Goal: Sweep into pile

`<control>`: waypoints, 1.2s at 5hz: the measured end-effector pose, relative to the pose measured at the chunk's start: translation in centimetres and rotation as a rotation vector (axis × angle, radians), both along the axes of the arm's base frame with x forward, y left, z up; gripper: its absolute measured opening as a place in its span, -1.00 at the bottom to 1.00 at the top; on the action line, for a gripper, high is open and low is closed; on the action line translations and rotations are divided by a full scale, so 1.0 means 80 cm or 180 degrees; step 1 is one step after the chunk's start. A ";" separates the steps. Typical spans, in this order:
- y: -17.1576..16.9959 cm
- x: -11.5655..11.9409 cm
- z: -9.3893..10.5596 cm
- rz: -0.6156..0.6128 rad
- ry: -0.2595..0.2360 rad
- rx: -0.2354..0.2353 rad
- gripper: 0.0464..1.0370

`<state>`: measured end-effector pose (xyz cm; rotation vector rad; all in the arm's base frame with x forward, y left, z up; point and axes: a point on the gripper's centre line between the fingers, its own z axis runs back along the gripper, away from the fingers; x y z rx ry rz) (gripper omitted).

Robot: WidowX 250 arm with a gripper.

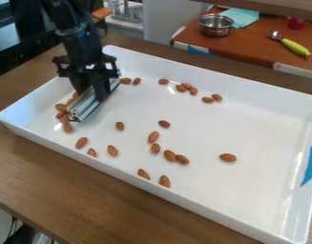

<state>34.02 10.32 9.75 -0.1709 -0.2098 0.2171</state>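
End effector (92, 85): clenched on a slotted metal bar (87, 106), low inside the tray at its left end in the view.
Bench (88, 195): wooden, carries the white tray (260, 190).
Near and middle almonds (112, 150): twelve, scattered singly or in loose touching groups; unswept.
Clustered almonds (60, 115): bunched beside the bar's outer side, near the left wall; judged the start of the pile.
Far almonds (187, 86): eight, strung out towards the far wall; unswept.
Side table (260, 50): behind, bearing a steel pot (215, 25).
Progress: judged early; most almonds remain to be gathered.
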 end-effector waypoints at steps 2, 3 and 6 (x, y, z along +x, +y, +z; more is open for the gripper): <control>-0.061 0.022 0.085 0.0177 -0.0210 -0.0617 -0.33; -0.122 0.031 0.105 0.0071 -0.0324 -0.0506 -0.33; -0.296 0.011 0.070 -0.0104 -0.0428 -0.0160 -0.33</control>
